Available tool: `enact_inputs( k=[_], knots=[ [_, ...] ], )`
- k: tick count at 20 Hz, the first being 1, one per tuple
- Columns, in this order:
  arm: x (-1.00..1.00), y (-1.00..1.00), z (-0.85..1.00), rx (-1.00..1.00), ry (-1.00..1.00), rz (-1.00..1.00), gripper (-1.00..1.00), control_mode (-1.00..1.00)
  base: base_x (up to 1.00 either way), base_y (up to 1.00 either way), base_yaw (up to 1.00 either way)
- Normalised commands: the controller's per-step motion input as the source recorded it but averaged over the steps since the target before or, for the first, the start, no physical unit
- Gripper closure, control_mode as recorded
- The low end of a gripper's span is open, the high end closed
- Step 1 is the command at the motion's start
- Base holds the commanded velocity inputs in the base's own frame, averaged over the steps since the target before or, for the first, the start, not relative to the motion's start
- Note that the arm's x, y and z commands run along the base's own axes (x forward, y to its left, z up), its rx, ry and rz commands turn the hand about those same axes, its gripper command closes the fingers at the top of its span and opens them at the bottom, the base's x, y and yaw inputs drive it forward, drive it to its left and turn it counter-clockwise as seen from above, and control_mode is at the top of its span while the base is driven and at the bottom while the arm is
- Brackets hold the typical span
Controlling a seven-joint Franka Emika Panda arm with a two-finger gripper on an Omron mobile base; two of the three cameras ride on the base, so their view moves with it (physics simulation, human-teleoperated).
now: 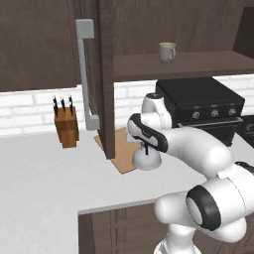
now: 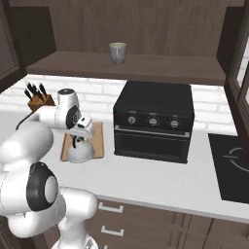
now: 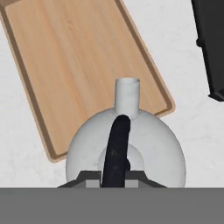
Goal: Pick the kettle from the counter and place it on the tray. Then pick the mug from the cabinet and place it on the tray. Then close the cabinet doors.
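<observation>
The silvery-white kettle sits at the near end of the light wooden tray, its spout pointing over the board. My gripper is directly above it, shut on the black arched handle, a fingertip on each side. From the base, the kettle is at the tray's near edge; whether it rests there or hangs just above, I cannot tell. The greyish mug stands on the open cabinet's shelf. An open cabinet door hangs left of the tray.
A black toaster oven stands on the counter right of the tray. A knife block is to the left by the wall. A dark cooktop lies far right, below another open door.
</observation>
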Motion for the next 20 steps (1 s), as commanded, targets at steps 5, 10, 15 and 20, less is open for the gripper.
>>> enact_inputs(
  k=[5, 10, 15, 20],
  knots=[
    [0.81, 0.28, 0.00, 0.00, 0.00, -0.06, 1.00, -1.00, 0.00, 0.00, 0.00],
    [0.80, 0.22, 0.00, 0.00, 0.00, -0.06, 1.00, -1.00, 0.00, 0.00, 0.00],
    [0.68, 0.20, 0.00, 0.00, 0.00, -0.06, 1.00, -1.00, 0.00, 0.00, 0.00],
    [0.60, 0.24, 0.00, 0.00, 0.00, -0.07, 1.00, -1.00, 0.00, 0.00, 0.00]
  ],
)
